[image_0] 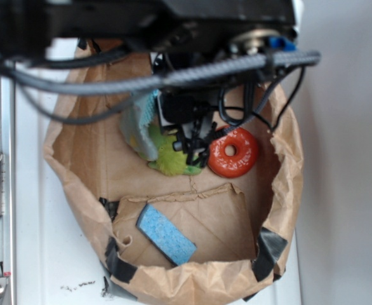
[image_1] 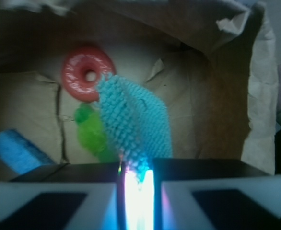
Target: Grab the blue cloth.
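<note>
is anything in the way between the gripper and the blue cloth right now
Nothing visible is. In the wrist view the gripper has its jaws pinched on a fold of the blue cloth, which hangs from them above the green plush toy and red ring in the paper bag.

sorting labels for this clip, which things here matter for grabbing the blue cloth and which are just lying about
In the job:
blue cloth, hanging from the shut pincer

Lying about:
red ring
green plush toy
blue sponge
paper bag holding them all
</note>
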Controlling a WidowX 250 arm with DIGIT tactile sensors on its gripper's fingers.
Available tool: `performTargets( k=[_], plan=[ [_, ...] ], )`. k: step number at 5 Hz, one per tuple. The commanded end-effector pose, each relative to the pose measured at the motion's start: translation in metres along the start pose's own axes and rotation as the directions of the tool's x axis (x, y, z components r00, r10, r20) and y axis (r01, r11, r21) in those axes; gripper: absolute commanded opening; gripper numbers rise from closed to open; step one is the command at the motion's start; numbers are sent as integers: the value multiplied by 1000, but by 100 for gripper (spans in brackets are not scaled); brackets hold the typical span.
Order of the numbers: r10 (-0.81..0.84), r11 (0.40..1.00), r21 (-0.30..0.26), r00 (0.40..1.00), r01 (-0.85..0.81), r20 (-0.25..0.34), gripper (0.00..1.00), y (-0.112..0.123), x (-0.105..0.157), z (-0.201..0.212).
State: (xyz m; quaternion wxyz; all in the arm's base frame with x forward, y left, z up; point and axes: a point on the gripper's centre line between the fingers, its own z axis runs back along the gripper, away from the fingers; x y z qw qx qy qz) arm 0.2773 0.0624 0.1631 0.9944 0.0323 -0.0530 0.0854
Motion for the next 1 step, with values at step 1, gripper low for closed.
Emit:
performTargets(
  k=[1],
  plan=[
    [-65,998,-15,991,67,116,0,-4,-4,46]
  ],
)
